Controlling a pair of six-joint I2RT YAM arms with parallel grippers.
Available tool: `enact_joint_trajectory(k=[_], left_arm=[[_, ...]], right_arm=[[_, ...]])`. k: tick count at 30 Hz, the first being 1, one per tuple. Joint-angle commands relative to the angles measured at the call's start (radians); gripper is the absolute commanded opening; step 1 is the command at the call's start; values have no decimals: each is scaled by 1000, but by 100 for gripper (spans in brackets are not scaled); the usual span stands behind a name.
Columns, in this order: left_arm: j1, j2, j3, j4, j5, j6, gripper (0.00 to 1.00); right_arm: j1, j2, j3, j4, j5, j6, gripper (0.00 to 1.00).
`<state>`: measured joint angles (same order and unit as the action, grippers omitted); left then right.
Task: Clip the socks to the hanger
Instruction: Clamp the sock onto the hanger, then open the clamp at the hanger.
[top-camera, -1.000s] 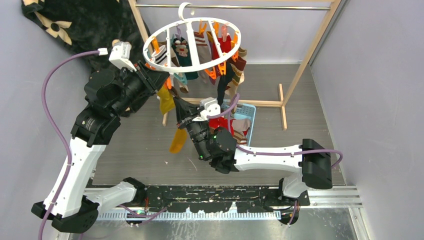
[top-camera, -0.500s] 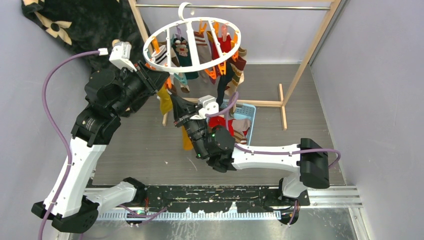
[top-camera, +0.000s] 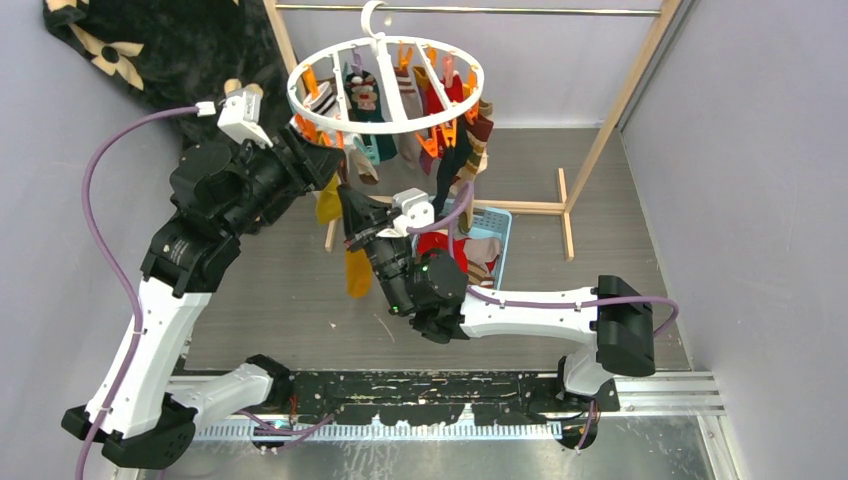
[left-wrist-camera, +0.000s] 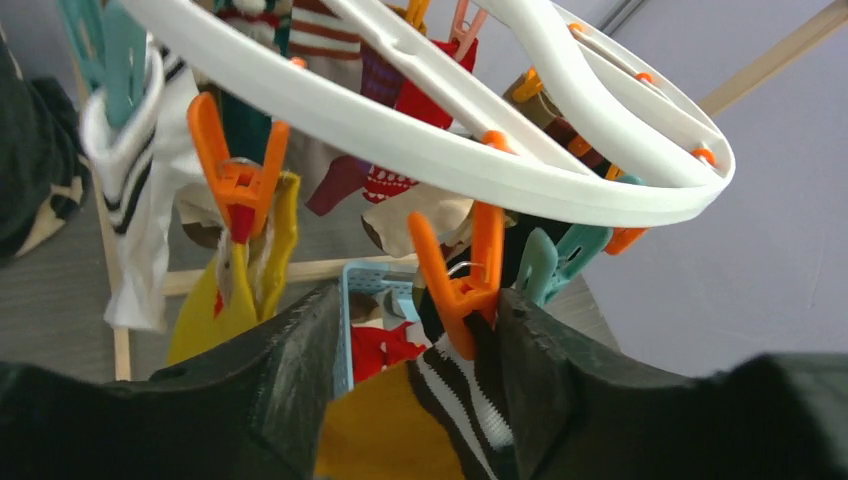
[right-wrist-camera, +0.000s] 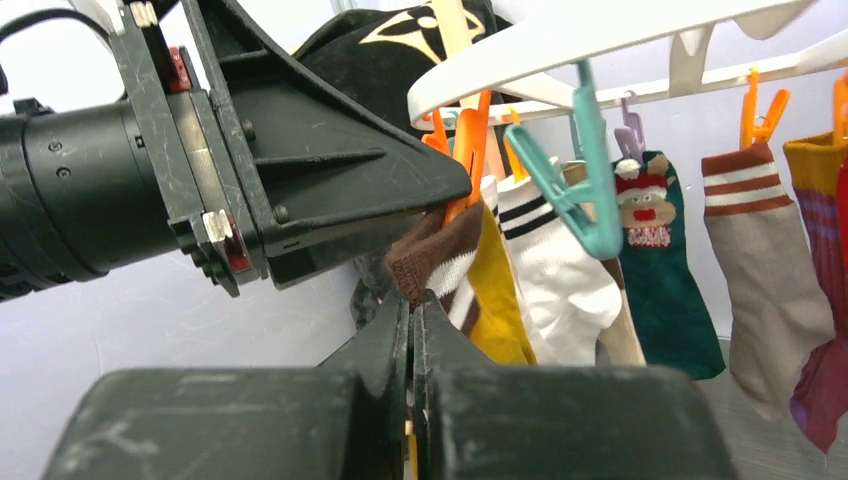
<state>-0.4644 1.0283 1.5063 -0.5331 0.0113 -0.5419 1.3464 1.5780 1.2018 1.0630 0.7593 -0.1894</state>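
At the top centre of the overhead view, the hanger (top-camera: 385, 128) hangs by its hook from the rail of a wooden rack (top-camera: 625, 95). Socks (top-camera: 440, 110) are pinned under its white ring by orange and teal clips.

Just below the ring's lower left edge the two arms meet. The left gripper (top-camera: 322, 162) reaches in from the left. In its wrist view its fingers (left-wrist-camera: 290, 370) stand apart on either side of an orange clip (left-wrist-camera: 462, 290) dangling from the ring. The clip is nearer the right-hand finger, and I cannot tell whether the two touch.

The right gripper (top-camera: 350, 208) comes up from below centre and is closed tight on a yellow sock (top-camera: 357, 272). It pinches the sock near its brown, cream-striped cuff (right-wrist-camera: 430, 255), and the yellow foot hangs loose beneath the gripper in the overhead view. The cuff sits at the lower tip of the orange clip. Whether the clip has hold of it cannot be made out.

To the right in the right wrist view, a white sock (right-wrist-camera: 555, 285) with black stripes, a green sock (right-wrist-camera: 655, 270) with a face on it and a beige sock (right-wrist-camera: 765, 290) with rust bands hang from the ring.

A light blue basket (top-camera: 499, 228) with more socks in it stands right of the right gripper. A black blanket (top-camera: 170, 50) drapes in the upper left corner.
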Motion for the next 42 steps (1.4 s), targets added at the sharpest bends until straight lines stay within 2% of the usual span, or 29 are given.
enact_joint_trajectory(k=[1,2,4,9,11,14,18,22,28,31,35,42], left_arm=[[1,-26,-1,-10,-39,8,63],[1,-28,1,-11,-41,10,63],[1,-29,4,-13,-42,12,64],[1,-33,6,-13,-50,16,61],[1,-34,5,-12,-53,17,60],[1,-35,5,-14,-51,21,59],[2,-36,5,-17,-47,26,56],[1,-36,8,-17,-44,33,55],[2,-33,8,-16,-36,26,54],[1,-31,12,-21,-32,25,53],[1,-29,17,-24,-31,26,52],[2,-32,15,-22,-23,24,46]], right_arm=[[7,0,45,53,-17,-15,1],[5,2,47,49,-20,-11,1],[5,3,48,41,-32,2,9],[4,-19,27,-12,-46,27,46],[-2,-48,-9,-41,-58,61,57],[-15,-118,-82,-97,-105,123,67],[-72,-279,-196,-256,-271,286,69],[-178,-431,-281,-421,-496,451,70],[-286,-560,-310,-597,-704,530,74],[-323,-607,-307,-667,-708,540,75],[-390,-648,-312,-671,-662,548,75],[-448,-492,-226,-575,-743,608,66]])
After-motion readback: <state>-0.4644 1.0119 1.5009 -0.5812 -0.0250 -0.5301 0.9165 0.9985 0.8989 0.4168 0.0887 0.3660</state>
